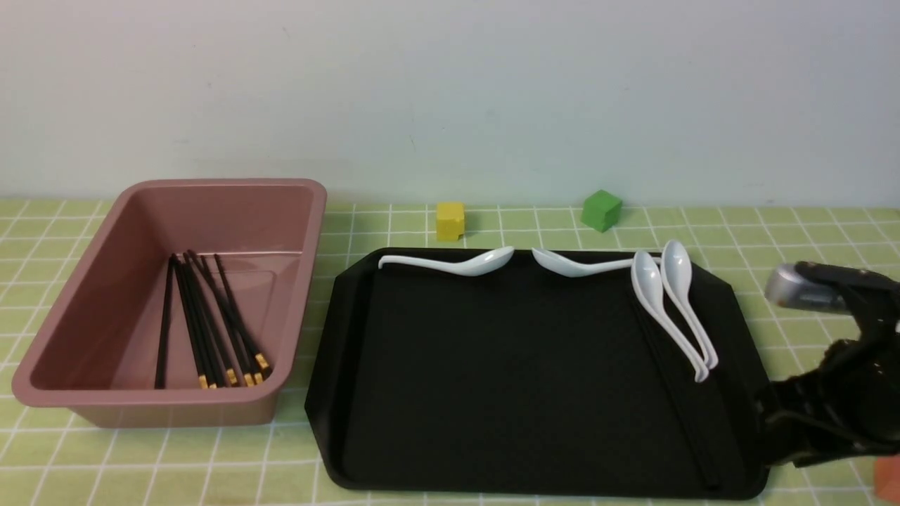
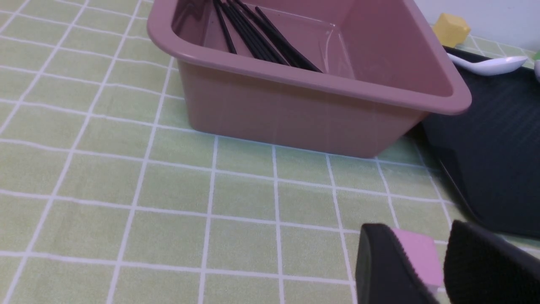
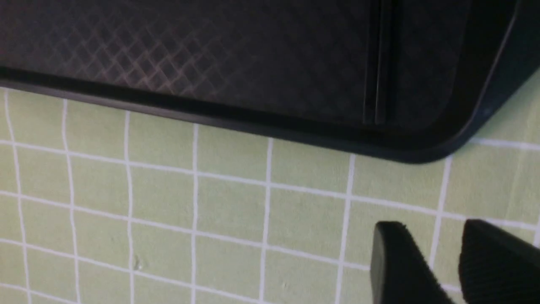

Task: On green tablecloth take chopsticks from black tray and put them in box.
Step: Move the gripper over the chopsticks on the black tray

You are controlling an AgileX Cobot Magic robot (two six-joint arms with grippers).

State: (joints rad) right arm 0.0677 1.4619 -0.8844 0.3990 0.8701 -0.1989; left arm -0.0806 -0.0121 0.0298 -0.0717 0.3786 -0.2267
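Front view: a bundle of chopsticks point(image 1: 204, 323) is lying in the box point(image 1: 91, 281), gold ends toward its near wall.
Tray point(image 1: 492, 365): a last pair point(image 3: 375, 63) is lying along its right side, beside the spoons point(image 1: 675, 309).
Right gripper point(image 3: 432, 228): hovering over the tablecloth point(image 3: 211, 202) near that pair, fingers apart, carrying nothing.
Left gripper point(image 2: 419, 230): idling beside the box, fingers apart, a pink block point(image 2: 415, 257) showing between them.
Progress: seemingly nearing completion, with one pair waiting.

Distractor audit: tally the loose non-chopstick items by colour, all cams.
white spoons: 4
yellow cube: 1
green cube: 1
pink cube: 1
orange block, cut off at the frame edge: 1
Total: 8
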